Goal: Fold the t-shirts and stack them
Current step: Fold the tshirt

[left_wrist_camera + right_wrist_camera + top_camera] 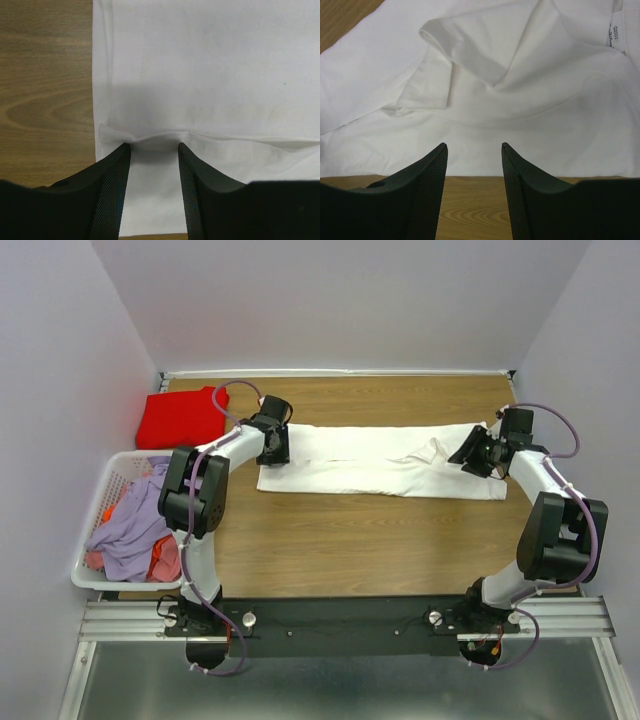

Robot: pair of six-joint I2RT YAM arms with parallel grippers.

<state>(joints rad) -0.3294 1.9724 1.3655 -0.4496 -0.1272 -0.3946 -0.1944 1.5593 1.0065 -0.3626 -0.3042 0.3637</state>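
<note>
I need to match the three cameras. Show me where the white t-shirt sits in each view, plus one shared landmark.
Top external: the white t-shirt lies as a long band across mid-table.
Left wrist: it fills the frame right of the wooden tabletop, with a raised fold at the left gripper fingertips.
Right wrist: it fills the upper frame, sleeve folded over.
Shared landmark: the wooden tabletop bordering the shirt.

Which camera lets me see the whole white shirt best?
The top camera. It shows the whole white t-shirt lying as a long strip on the table. The left wrist camera sees just one end, slightly puckered. The right wrist camera sees just the end with a sleeve and neck label.
</note>
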